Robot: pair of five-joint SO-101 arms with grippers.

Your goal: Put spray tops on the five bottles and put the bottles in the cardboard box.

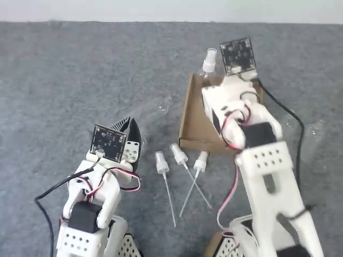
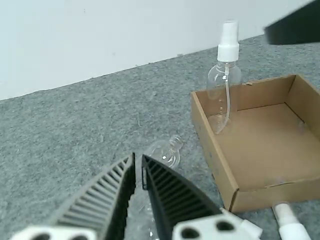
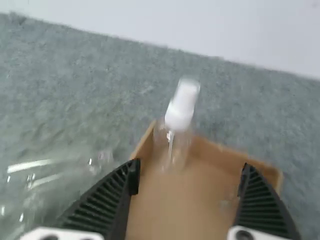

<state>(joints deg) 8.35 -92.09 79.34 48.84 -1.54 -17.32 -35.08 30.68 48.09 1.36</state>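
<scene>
A: So, what is seen nearest the arms?

B: The left gripper (image 2: 138, 160) is held well above the grey carpet (image 1: 64, 80), its jaws drawn almost together. Just beside it, three spray tops (image 1: 178, 154) are laid on the carpet, tubes pointed back toward the arms.

A: And beyond those?

B: The cardboard box (image 1: 188, 115) is set just past the tops. The right gripper (image 3: 189, 169) is held over it, jaws spread wide. A capless bottle (image 2: 165, 151) is laid on its side on the left arm's side of the box, apart from it. At the box's far corner, a capped bottle (image 1: 209, 60) is stood upright.
</scene>
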